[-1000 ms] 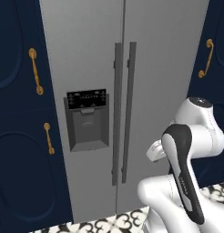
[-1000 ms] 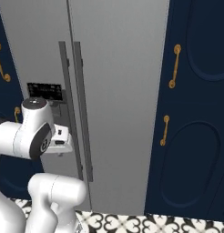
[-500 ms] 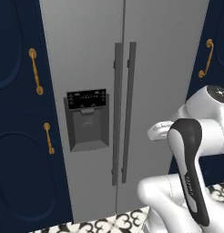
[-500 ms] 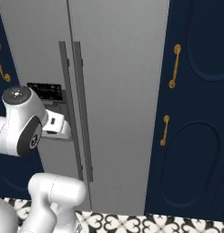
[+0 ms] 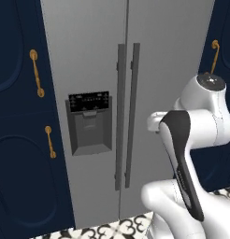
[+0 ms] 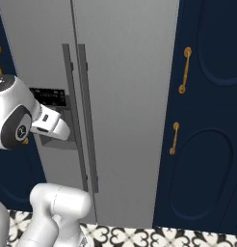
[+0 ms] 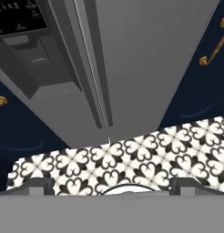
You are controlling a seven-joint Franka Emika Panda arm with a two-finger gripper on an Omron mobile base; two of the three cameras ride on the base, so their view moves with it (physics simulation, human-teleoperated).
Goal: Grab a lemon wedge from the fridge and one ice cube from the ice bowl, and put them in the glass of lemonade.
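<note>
Facing the tall grey two-door fridge (image 5: pixel 131 70), both doors shut, two long dark vertical handles (image 5: pixel 126 116) side by side at the centre seam, black dispenser panel (image 5: pixel 89 101) on the left door. Flanked by navy cabinets (image 6: pixel 207 120) with gold handles (image 6: pixel 184 70); black-and-white patterned floor tiles (image 7: pixel 145 159) below.

Step in hand, by judgement: getting to a fridge handle so a door can be pulled open. Best done by raising and levelling the hand, now tilted down toward the foot of the doors and the floor; then lining the jaws up square across one dark bar, away from the neighbouring bar, closing around it rather than beside it, and pulling along the door's arc, not straight back. Risk of catching both bars at once, since they stand close together.

Jaws spread as wide as they go, holding nothing, touching nothing; hand (image 5: pixel 156 122) well short of the door face.

Lemon wedge presumably behind the shut doors, so hidden. Nothing of the task delivered yet, judging by the closed fridge.
</note>
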